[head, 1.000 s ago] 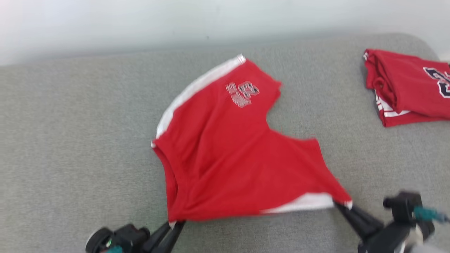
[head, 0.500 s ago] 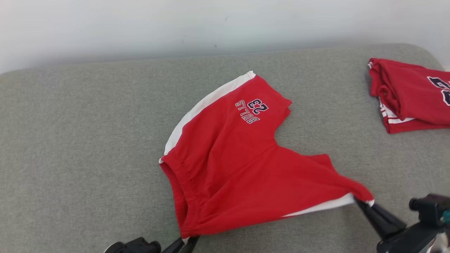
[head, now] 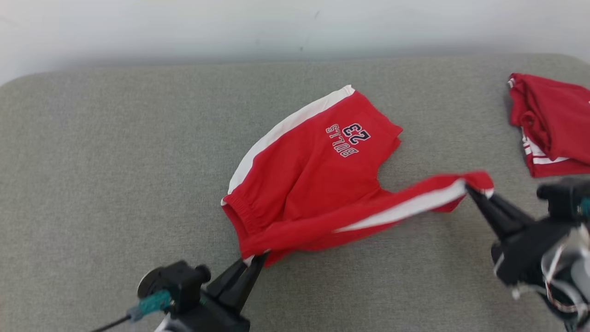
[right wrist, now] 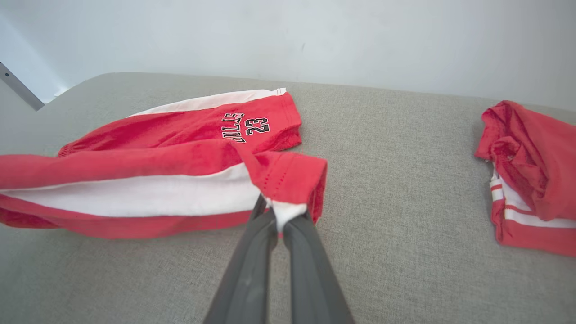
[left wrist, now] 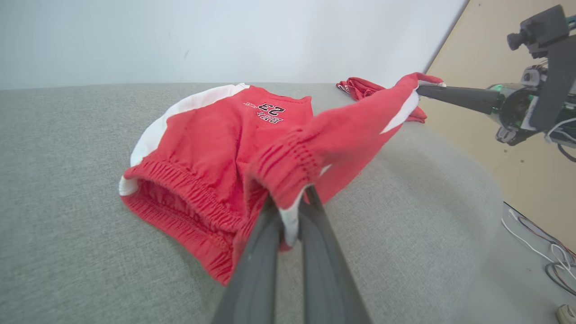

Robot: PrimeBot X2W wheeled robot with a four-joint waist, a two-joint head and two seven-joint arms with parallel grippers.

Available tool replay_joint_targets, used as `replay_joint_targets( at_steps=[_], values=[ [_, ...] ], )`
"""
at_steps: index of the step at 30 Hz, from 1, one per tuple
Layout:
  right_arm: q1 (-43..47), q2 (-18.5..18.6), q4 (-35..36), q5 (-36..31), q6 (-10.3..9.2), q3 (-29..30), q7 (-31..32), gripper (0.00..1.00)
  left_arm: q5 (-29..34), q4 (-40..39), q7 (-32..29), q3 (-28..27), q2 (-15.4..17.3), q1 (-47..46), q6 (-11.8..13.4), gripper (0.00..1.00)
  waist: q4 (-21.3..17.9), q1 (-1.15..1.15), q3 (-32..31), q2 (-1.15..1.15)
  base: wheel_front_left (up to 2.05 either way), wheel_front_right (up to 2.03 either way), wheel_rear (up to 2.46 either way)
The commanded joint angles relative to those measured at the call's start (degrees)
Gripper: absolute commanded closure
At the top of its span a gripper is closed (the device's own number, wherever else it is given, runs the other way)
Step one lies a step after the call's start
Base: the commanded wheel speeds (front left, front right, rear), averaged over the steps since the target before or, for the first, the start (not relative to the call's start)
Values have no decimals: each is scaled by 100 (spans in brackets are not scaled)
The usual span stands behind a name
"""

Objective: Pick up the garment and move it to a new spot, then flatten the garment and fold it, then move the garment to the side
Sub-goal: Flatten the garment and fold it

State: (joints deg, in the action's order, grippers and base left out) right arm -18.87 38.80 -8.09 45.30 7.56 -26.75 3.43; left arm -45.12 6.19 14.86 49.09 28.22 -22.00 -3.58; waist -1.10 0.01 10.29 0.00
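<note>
On the grey cushion (head: 115, 161) your left gripper (head: 257, 259) pinches the shorts (head: 313, 166) at the waistband, your right gripper (head: 471, 188) clamps a raised hem

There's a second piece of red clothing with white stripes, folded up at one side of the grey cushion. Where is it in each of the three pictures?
Head view: the folded red garment is at the right edge, upper half.
Left wrist view: upper middle-right, far off, partly behind the lifted leg of the red shorts.
Right wrist view: right edge, mid-height.
Shared landmark: the "BULLS 23" print on those shorts.
</note>
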Motion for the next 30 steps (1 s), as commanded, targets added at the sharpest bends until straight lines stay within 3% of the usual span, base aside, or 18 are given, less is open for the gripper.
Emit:
replay_joint_targets(
  at_steps=[1,10,17,23,30],
  values=[
    [-194,-70,-101,-28,-18,-29,64,100,-1,51,-9,-9,-53,-109,-43,100,80,-1,107,0,0,0,0],
    [-2016,-362,-1443,-120,-18,-422,439,100,-318,740,-15,-184,-718,-871,-219,100,514,-1,602,0,0,0,0],
    [-3517,-710,-2868,-255,-18,-874,513,100,-394,1487,13,-243,-1269,-1598,-348,100,923,-1,1112,0,0,0,0],
    [-4439,-981,-3849,-339,-18,-1254,325,100,-339,1957,32,-227,-1672,-2111,-385,100,1215,-1,1440,0,0,0,0],
    [-4940,-1185,-4404,-296,-18,-1578,140,100,-230,2182,32,-346,-1865,-2286,-386,100,1302,-1,1598,0,0,0,0]
  ],
)
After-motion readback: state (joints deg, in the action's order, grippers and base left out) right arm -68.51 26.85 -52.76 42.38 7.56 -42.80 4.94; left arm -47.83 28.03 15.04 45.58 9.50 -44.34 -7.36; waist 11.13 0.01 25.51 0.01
